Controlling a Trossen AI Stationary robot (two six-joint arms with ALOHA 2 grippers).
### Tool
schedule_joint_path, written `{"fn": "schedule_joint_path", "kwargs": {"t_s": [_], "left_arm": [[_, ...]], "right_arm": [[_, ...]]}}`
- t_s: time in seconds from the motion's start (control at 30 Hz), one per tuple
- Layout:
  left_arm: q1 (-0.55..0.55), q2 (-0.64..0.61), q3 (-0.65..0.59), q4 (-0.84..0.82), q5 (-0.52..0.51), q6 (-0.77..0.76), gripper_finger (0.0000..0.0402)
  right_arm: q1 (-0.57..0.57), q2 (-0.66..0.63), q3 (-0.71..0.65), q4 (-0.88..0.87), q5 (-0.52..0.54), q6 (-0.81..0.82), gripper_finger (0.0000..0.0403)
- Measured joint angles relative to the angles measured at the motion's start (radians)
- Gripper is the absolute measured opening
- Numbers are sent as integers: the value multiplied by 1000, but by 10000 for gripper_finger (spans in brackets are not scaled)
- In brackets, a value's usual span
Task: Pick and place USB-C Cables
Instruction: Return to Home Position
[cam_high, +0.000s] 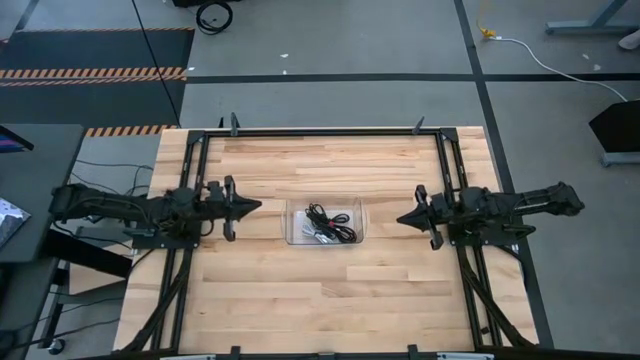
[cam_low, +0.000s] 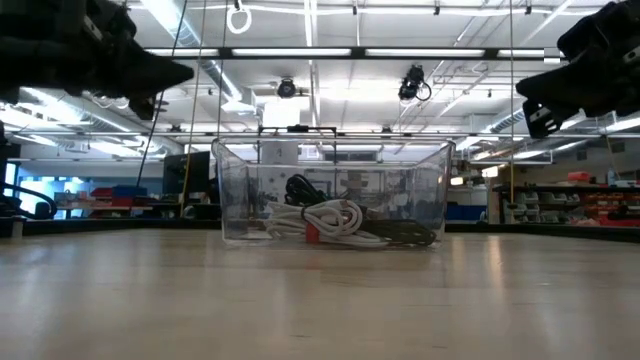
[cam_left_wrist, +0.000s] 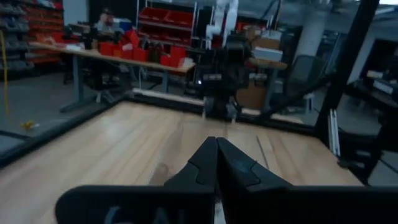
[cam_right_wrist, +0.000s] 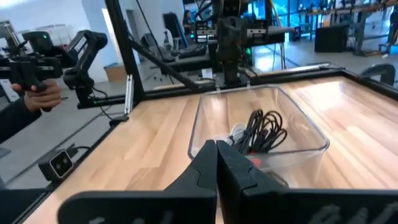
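The coiled USB-C cable bundles (cam_high: 328, 223), black and silvery-white, one with a red tie, lie inside a clear plastic bin (cam_high: 292, 227) at the table's middle; they also show in the low view (cam_low: 335, 220) and the right wrist view (cam_right_wrist: 261, 132). My left gripper (cam_high: 258, 206) hovers above the table left of the bin, fingers shut and empty, pointing at it (cam_left_wrist: 216, 155). My right gripper (cam_high: 400, 218) hovers right of the bin, also shut and empty (cam_right_wrist: 216, 155). Both sit well above the tabletop in the low view.
The wooden tabletop (cam_high: 330, 300) is framed by black rails (cam_high: 330, 131) at its far edge and sides. A person's hand holding a controller (cam_right_wrist: 34, 87) shows beyond the table's edge in the right wrist view. Shelves and benches fill the room behind.
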Motion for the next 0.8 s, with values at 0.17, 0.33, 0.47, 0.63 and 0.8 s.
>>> {"fn": "schedule_joint_path", "kwargs": {"t_s": [0.17, 0.33, 0.47, 0.63, 0.8], "left_arm": [[-1, -45, -38, 6, 1, -26, 8], [-1, -112, -39, -21, 21, -26, 8], [-1, -177, -39, -94, 22, -26, 8], [-1, -233, -39, -162, 22, -26, 8], [-2, -259, -39, -193, 22, -24, 8]], "right_arm": [[0, 0, 0, -27, -7, 4, 2], [0, 0, 0, -27, -53, 4, 2], [0, 0, 0, -25, -80, 9, 2], [0, 0, 0, -23, -75, 18, 2], [0, 0, 1, -13, -73, 10, 7]]}}
